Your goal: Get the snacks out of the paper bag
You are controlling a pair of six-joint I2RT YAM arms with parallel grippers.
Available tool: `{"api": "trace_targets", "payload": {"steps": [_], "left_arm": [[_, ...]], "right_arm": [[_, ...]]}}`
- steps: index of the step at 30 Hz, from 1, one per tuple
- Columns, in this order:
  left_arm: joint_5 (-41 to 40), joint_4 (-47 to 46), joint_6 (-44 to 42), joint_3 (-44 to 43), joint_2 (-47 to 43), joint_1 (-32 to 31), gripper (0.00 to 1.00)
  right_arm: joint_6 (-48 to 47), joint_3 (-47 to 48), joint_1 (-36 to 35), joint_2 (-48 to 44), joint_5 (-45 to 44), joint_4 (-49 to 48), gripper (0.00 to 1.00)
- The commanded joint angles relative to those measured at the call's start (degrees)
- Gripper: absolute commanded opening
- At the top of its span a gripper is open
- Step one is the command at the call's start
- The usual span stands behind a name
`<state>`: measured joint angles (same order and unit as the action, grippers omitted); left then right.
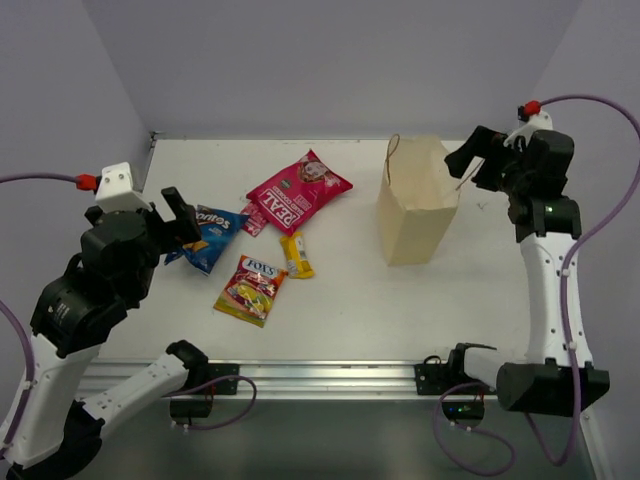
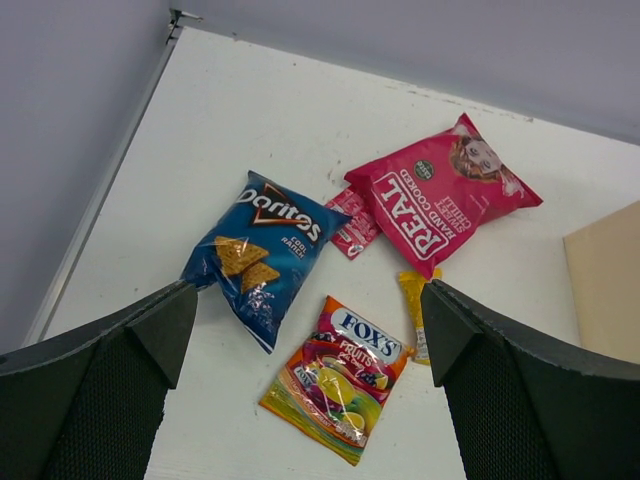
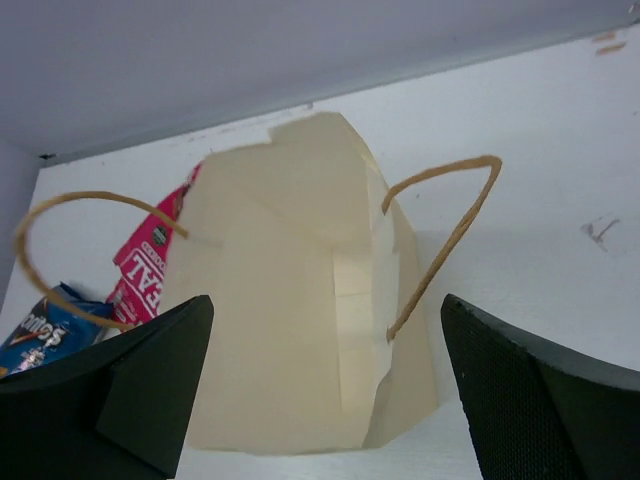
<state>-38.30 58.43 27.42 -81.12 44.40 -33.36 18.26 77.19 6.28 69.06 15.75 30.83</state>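
Toward the far edge, right of centre, the paper bag (image 1: 417, 205) is standing upright w/ cord handles sticking up. Its inside is showing, and it looks empty. Five snacks are lying out on the counter (image 1: 450, 310), nearer the left edge: magenta pouch (image 1: 298, 190), small pink packet (image 1: 254, 219) sitting against it, yellow bar (image 1: 296, 254), Fox's candy bag (image 1: 251, 289) toward the near edge, and Doritos bag (image 1: 210, 237) closest to the left edge. Task is looking approx. done. Right gripper (image 1: 472, 165) is hovering by the bag's top, jaws spread, empty. Left gripper (image 1: 182, 222) is hanging by the Doritos bag, jaws released too, gripping nothing.
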Motion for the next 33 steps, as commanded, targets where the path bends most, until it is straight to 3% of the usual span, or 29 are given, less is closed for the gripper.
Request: {"api": "trace_targets", "payload": {"steps": [1, 10, 17, 26, 33], "left_arm": [[-1.6, -0.25, -2.63, -3.77, 0.42, 0.41, 1.0], [-2.56, 0.8, -5.97, -11.33, 1.48, 0.41, 1.0], [-3.71, 1.77, -9.22, -14.86, -0.36, 0.41, 1.0], [-4.85, 1.51, -10.54, -12.84, -5.64, 0.32, 1.0], [-5.55, 1.59, -9.84, -11.87, -7.84, 0.32, 1.0]], "right_arm": [[-2.61, 8.4, -0.04, -7.7, -2.91, 8.1, 0.99], [-6.13, 11.5, -0.66, -27.98, -9.41, 7.23, 0.99], [-10.43, 7.02, -9.7, -39.77, -17.76, 4.42, 0.99], [-13.78, 0.87, -14.81, -49.62, -19.44, 1.08, 0.99], [-13.78, -0.99, -15.25, -50.16, -19.88, 0.29, 0.99]]}}
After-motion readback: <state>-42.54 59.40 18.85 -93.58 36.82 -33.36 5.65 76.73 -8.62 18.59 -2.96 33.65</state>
